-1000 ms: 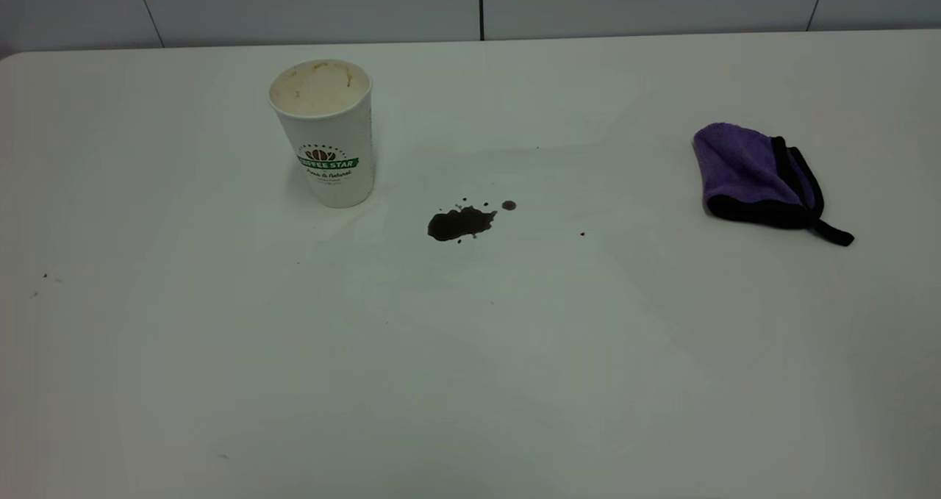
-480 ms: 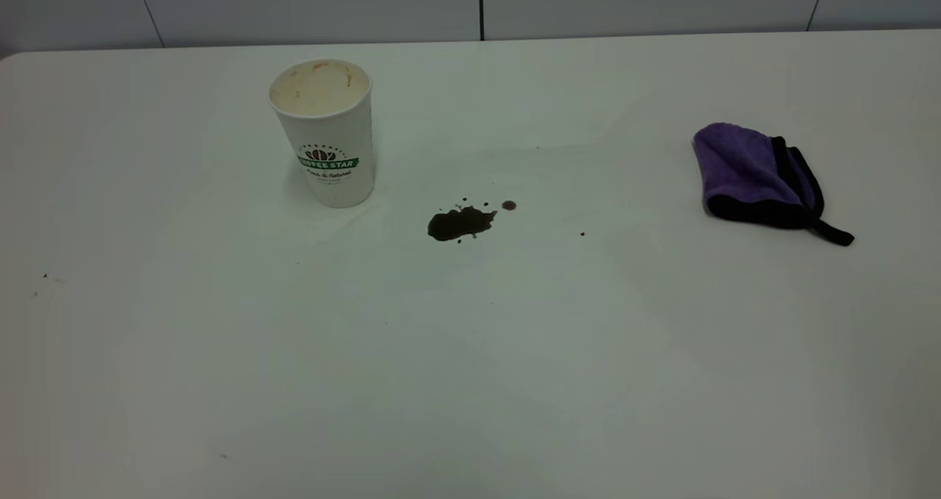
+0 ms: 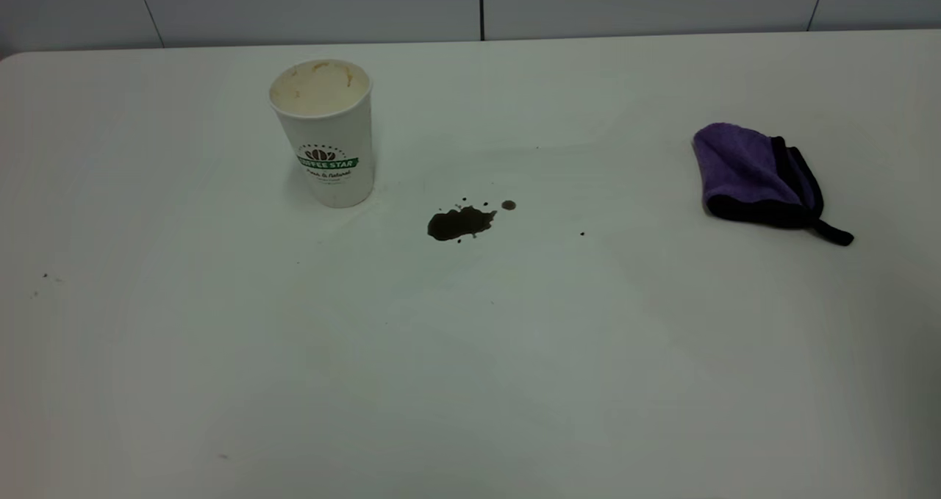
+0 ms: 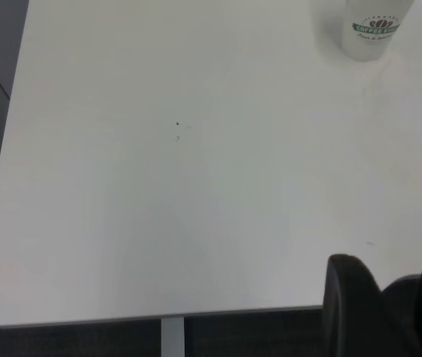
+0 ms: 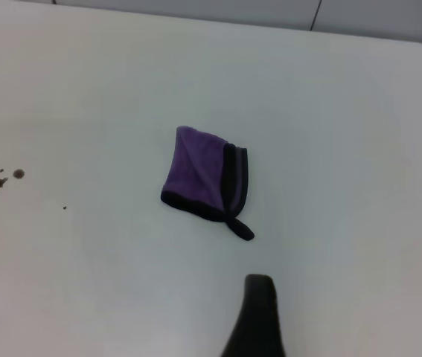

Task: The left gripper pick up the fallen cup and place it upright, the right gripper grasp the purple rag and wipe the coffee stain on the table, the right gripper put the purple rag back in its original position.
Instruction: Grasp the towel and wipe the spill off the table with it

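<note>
Cup [image 3: 324, 133] upright, white, green banner, cream-stained inside

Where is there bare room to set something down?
Free: the table's whole near half, the span between the stain and the rag, and left of the cup. Tightest: the gap between cup and stain.

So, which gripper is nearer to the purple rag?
Right. The right gripper is above the table close to the purple rag; the left gripper is on the near side, short of the paper cup.
</note>
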